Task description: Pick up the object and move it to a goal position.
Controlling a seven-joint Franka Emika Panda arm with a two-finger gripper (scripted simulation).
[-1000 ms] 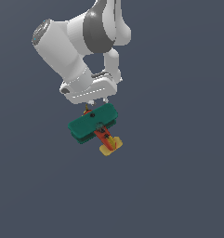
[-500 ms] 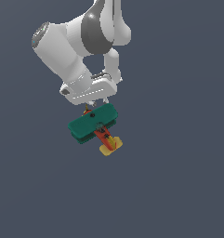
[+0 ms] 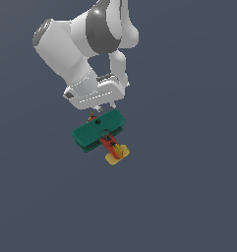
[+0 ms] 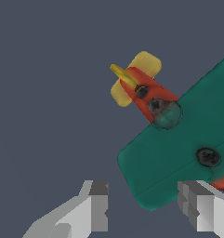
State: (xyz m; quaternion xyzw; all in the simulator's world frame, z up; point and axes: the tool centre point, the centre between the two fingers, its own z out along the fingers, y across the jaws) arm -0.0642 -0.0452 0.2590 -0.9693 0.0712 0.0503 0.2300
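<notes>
The object [image 3: 97, 131] is a small toy biplane with dark-green wings, a red-orange body and a yellow tail, lying on the flat grey ground. My gripper [image 3: 98, 111] hangs just above its front edge, near the nose. In the wrist view the object [image 4: 178, 148] fills the area ahead of the gripper [image 4: 143, 204]. One end of the green wing reaches in between the two grey fingers [image 4: 98, 204], which stand wide apart. There is a gap between that finger and the wing edge. The gripper is open and holds nothing.
Only the uniform dark grey ground surrounds the plane in both views. The white arm [image 3: 80, 54] rises above the plane toward the upper part of the exterior view.
</notes>
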